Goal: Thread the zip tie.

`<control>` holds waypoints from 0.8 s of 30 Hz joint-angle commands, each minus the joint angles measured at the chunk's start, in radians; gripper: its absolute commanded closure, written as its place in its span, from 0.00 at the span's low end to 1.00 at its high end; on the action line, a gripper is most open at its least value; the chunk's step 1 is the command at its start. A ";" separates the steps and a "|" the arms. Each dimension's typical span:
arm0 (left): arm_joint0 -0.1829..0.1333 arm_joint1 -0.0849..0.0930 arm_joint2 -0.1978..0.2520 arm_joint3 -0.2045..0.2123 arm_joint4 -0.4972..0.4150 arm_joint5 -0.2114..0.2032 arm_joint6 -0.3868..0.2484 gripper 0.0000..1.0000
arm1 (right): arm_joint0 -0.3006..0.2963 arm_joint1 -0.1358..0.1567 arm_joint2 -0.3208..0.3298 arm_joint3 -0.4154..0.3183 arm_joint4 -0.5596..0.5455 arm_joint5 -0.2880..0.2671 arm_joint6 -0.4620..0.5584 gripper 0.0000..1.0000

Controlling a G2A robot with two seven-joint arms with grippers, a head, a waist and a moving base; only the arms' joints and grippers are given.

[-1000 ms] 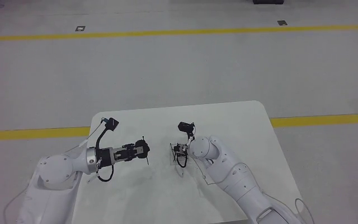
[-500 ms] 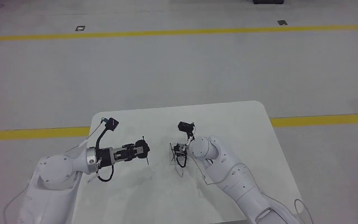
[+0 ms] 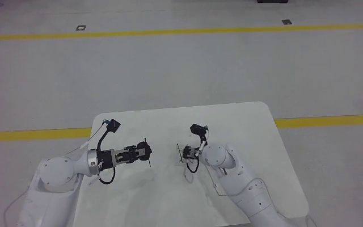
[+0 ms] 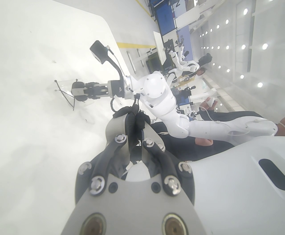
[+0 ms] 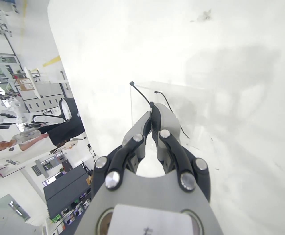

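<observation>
The zip tie [image 5: 142,94] was a thin black plastic strip. I judged it almost weightless, springy along its length, and smooth enough to twist or slide in a loose grip. It would not break easily, but a free tail would whip about and be hard to aim. The right gripper [image 5: 151,115] held it above the middle of the table [image 3: 244,122], with its fingers [image 5: 142,124] pressed together on the strip partway along. The head end reached out to the corner of a small clear stand [image 5: 131,104] just in front. A second black strip [image 5: 169,106] curved down beside that stand. I could not tell whether it was a separate tie or part of the same one. A hold close to the working end seemed best, leaving only a short stiff stub to steer into the head. The left gripper [image 4: 134,121] hung over the table, well apart from the right one and facing it, with its fingers [image 4: 114,128] together. From above a thin dark line crossed its tip. This may have been another tie, though the grip itself was not clear. The table was white, smooth and glossy with rounded corners, marked by a few small specks [image 5: 203,14], so a dropped tie would lie flat and be awkward to pick up. Around it lay a pale floor [image 3: 170,74] with yellow lines, and farther off there were cabinets and desks.
</observation>
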 commanded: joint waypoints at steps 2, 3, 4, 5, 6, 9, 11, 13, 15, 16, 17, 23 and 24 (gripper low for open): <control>0.000 0.000 0.000 0.000 0.000 0.000 0.000 1.00 | -0.030 0.008 0.020 -0.039 0.010 -0.016 0.001 1.00; 0.000 0.000 0.000 0.000 0.000 0.000 0.000 1.00 | -0.036 0.010 0.024 -0.049 0.009 -0.018 0.002 1.00; 0.000 0.000 0.000 0.000 0.000 0.000 0.000 1.00 | -0.043 0.012 0.029 -0.058 0.010 -0.019 0.002 1.00; 0.000 0.000 0.000 0.000 0.000 0.000 0.000 1.00 | -0.053 0.015 0.037 -0.073 0.014 -0.024 0.000 1.00; 0.000 0.000 0.000 0.000 0.000 0.000 0.000 1.00 | -0.062 0.018 0.045 -0.084 0.019 -0.028 -0.002 1.00; 0.000 0.000 0.000 0.000 0.000 0.000 0.000 1.00 | -0.101 0.029 0.096 -0.133 0.061 -0.071 -0.007 1.00; 0.000 0.000 0.000 0.000 0.000 0.000 0.000 1.00 | -0.128 0.037 0.134 -0.163 0.089 -0.100 -0.004 1.00; 0.000 0.000 0.000 0.000 0.000 0.000 0.000 1.00 | -0.160 0.046 0.182 -0.197 0.131 -0.140 0.001 1.00; 0.000 0.000 0.000 0.000 0.000 0.000 0.000 1.00 | -0.183 0.052 0.216 -0.224 0.170 -0.173 0.003 1.00; 0.000 0.000 0.000 0.000 0.000 0.000 0.000 1.00 | -0.198 0.057 0.240 -0.238 0.196 -0.196 0.004 1.00; 0.000 0.000 0.000 0.000 0.000 0.000 0.000 1.00 | -0.209 0.060 0.259 -0.251 0.219 -0.214 0.006 1.00; 0.000 0.000 0.000 0.000 0.000 0.000 0.000 1.00 | -0.259 0.074 0.325 -0.290 0.325 -0.329 0.016 1.00; 0.000 0.000 0.000 0.000 0.000 0.000 0.000 1.00 | -0.259 0.074 0.325 -0.290 0.325 -0.329 0.016 1.00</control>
